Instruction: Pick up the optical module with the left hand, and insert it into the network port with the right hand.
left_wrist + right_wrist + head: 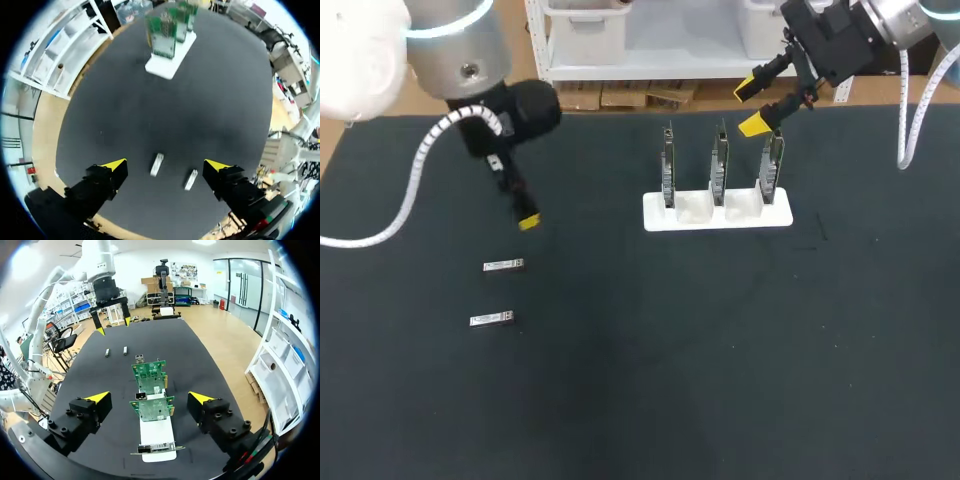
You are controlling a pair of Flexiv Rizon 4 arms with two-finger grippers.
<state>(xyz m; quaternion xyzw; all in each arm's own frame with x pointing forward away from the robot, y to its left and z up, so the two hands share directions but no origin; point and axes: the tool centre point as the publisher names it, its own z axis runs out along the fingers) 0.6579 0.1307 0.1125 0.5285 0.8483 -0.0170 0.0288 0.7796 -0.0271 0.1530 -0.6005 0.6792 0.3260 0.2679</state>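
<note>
Plainly, we count two small silver metal optical modules [504, 265] lying flat and apart on the black table mat [640, 380], beneath our left gripper [166, 166], whose jaws stand wide and empty. Each looks light, stiff and smooth, likely to slip, so we would pinch one across its long sides, mid-length. Our right gripper [149, 398] hangs released over one white stand [717, 214] bearing three upright green circuit boards [719, 165].
</note>
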